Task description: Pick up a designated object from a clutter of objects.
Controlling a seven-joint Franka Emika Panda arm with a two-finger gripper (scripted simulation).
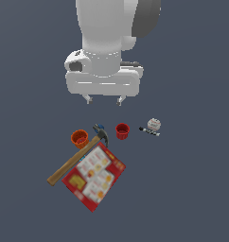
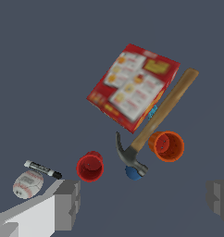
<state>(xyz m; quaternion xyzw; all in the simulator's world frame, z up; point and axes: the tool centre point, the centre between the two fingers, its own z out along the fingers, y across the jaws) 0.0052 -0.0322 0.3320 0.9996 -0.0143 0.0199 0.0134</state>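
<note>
My gripper hangs above the dark grey floor, fingers spread wide w/ nothing between them, clear of every item.

The claw hammer w/ long light-brown wooden handle and dark metal head lies flat, approx. mid-floor in the exterior view. Its handle runs along one long edge of the flat red box w/ white panels; touching or just beside, can't tell. In the exterior view the head end points toward my arm and the handle end points away, to that view's left.

The orange plastic cup stands upright just beside the handle near the head, on the side away from the box. A small blue item sits right at the hammer head, mostly hidden by it. The red plastic cup stands upright near the head, on the exterior view's right. Further that way lie a thin black marker w/ white barrel and a small white ball w/ red stitching, close together, apart from the rest.
</note>
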